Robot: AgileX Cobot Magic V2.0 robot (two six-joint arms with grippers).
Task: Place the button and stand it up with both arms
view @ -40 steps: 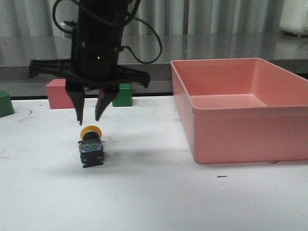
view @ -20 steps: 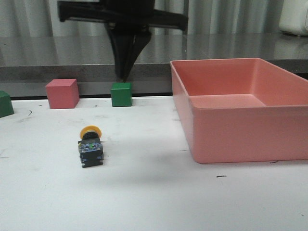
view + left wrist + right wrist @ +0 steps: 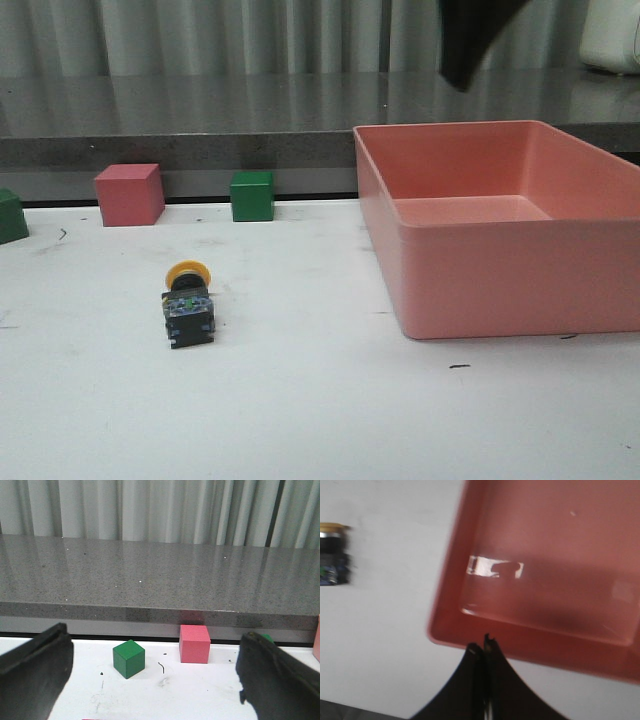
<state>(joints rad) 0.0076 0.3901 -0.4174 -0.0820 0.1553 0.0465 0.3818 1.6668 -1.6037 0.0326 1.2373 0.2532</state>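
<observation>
**Well clear of both tools: button alone on the bench**

Off to one side of the right tool (image 3: 482, 647), well apart from it, the button (image 3: 188, 305) sits on the white bench (image 3: 300, 400), yellow cap toward the cubes and clear base toward the camera. Whether it stands or lies tilted cannot be told for certain; it looks tipped back on its body. Right tool: fingers pressed together, holding nothing, hanging high above the near wall of the pink tray (image 3: 500, 260). Left tool (image 3: 155, 680): spread wide, empty, facing a green cube (image 3: 128, 658) and a pink cube (image 3: 194, 643).

Risks, as judged:
- If the button is leaning, a bench knock could roll it on its round cap.
- A descent of the closed right tool here would strike the tray rim.
</observation>
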